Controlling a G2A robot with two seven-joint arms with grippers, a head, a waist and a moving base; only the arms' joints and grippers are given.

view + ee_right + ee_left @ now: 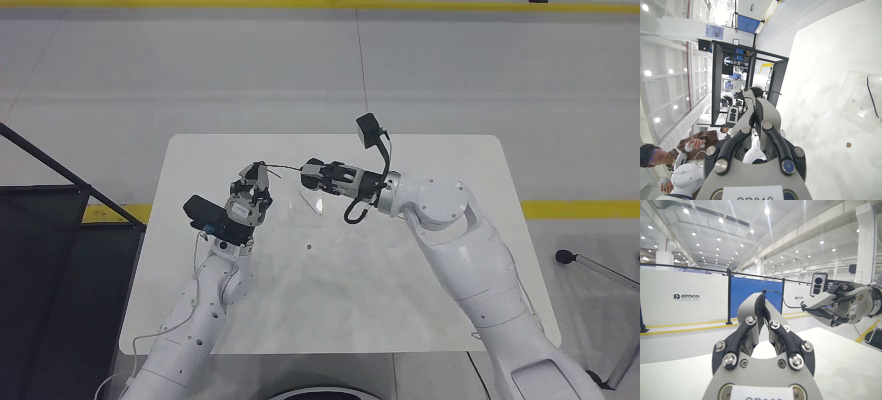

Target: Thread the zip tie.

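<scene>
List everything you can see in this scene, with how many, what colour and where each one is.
zip tie: one, black, held in the air above the table, strung between the two grippers
clear tray: one, transparent, on the table near the right gripper
thin strip: one, dark blue, lying in the clear tray; possibly another zip tie
crumb: one, brown, on the table beside the tray
table: one, white, under both arms
left gripper: one, grey with black pads, shut on the zip tie's head end
right gripper: one, grey with black pads, shut on the zip tie's other end
</scene>
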